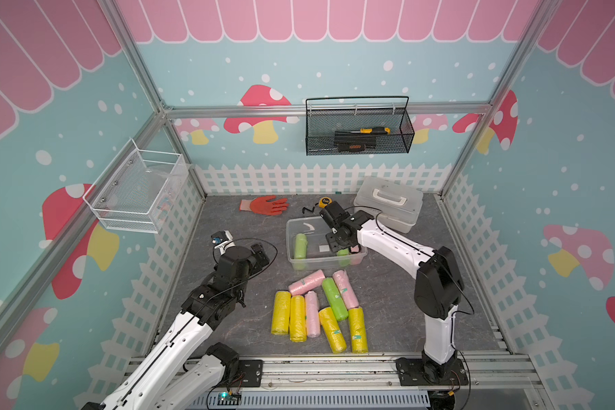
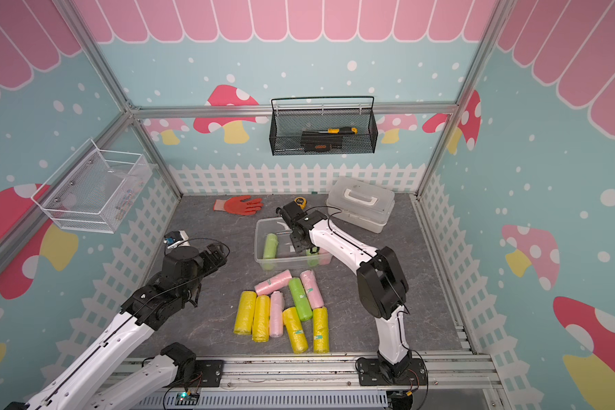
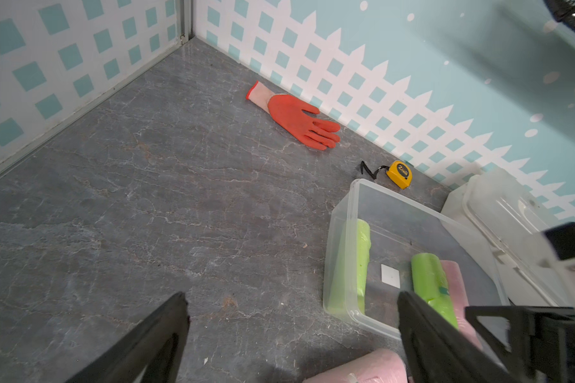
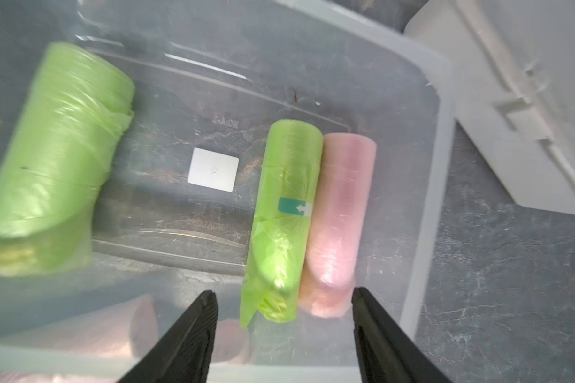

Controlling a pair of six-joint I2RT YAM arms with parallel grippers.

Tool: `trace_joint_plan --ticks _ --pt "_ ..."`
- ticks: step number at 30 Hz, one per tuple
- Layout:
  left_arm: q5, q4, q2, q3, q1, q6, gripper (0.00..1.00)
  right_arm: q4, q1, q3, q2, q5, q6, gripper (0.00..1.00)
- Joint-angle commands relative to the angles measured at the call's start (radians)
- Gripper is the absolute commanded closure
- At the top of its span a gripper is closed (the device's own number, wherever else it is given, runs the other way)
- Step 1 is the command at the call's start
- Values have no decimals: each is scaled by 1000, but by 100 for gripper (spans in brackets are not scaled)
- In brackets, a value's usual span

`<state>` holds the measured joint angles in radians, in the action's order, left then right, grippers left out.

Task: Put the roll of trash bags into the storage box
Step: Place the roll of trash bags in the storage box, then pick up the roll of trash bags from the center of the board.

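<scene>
The light-green roll of trash bags with a teal label [image 4: 284, 215] lies on the floor of the clear rectangular plastic storage box [image 4: 442, 139], touching a pale pink roll [image 4: 341, 212]. A second green roll [image 4: 54, 159] lies at the opposite wall. The right end effector [image 4: 283, 291] hangs above, jaws apart, gripping nothing. The left end effector [image 3: 291, 293] is wide open and empty over the grey bench [image 1: 249, 337], where more rolls [image 1: 316, 312] lie near the box.
</scene>
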<state>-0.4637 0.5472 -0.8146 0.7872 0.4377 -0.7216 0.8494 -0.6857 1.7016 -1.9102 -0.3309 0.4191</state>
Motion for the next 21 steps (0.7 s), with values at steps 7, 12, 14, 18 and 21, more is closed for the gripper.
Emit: trace_joint_plan --ticks 7,12,14,18,21 --pt "-102 132 56 63 -22 -94 1 -99 2 -239 365 -63 -66 32" --pt "-173 226 72 79 -75 -243 1 -143 2 -353 475 -77 -64 31" --pt "-144 222 80 78 -99 -238 1 -145 2 -386 513 -86 -52 31" --pt "-112 221 86 83 -135 -198 1 -205 2 -481 633 -63 -38 29" --pt "-112 214 86 81 -153 -157 2 -273 3 -576 749 -64 -33 26"
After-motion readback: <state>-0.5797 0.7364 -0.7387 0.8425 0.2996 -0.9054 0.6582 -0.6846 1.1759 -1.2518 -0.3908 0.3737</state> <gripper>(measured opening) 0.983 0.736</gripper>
